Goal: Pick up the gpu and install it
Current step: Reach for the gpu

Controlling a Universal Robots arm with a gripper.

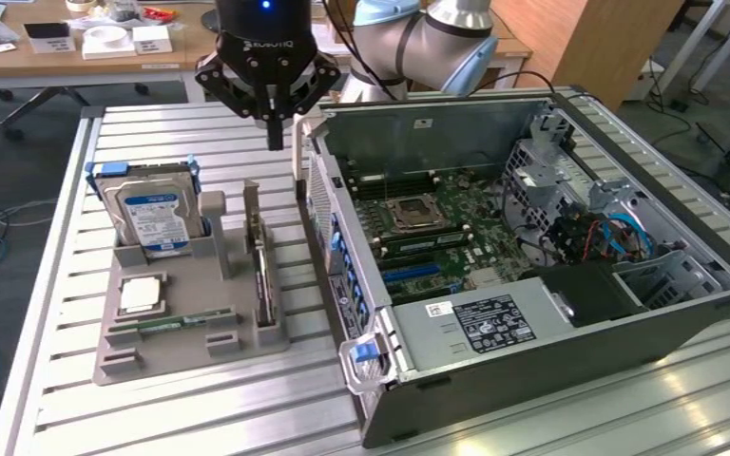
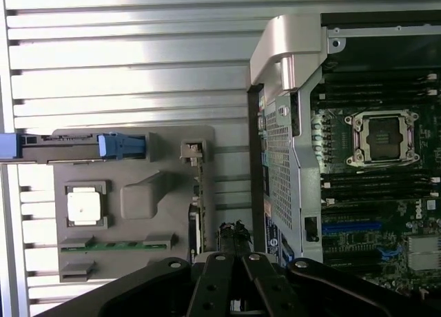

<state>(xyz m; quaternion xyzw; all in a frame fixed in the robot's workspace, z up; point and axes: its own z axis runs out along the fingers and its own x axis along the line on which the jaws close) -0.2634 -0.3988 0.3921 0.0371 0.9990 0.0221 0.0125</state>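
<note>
Got the gripper [image 1: 274, 135] hanging in the air over the slatted metal table [image 1: 61, 399], pinched all the way shut and gripping nothing. Parked near the far end of the grey parts holder [image 1: 168, 356], between it and the open PC case [image 1: 568, 332], touching neither. Same story from the wrist view: closed gripper [image 2: 234, 238] lined up over the strip between the holder [image 2: 138, 200] and the case [image 2: 275, 48].

Spotted the gpu [image 1: 259, 271] sitting in the holder, not picked up yet. Standing on its long edge in a slot along the holder's side toward the exterior view's right, the side closest to the case. Looks like a blade from here: thin, flat, dark along the card, with a pale silvery metal bracket at the far end. From the wrist view, the gpu [image 2: 194, 224] is just a skinny dark strip seen edge-on. Can't make out any chip or connector detail on it.

Rest of the holder, toward the exterior view's left: a silver hard drive [image 1: 152, 218] with a blue-white label standing upright at the far end, a square processor [image 1: 141, 294] lying flat nearer, and a narrow green memory stick [image 1: 182, 321] nearer again. Inside the case, a motherboard [image 1: 454, 256] facing up.
</note>
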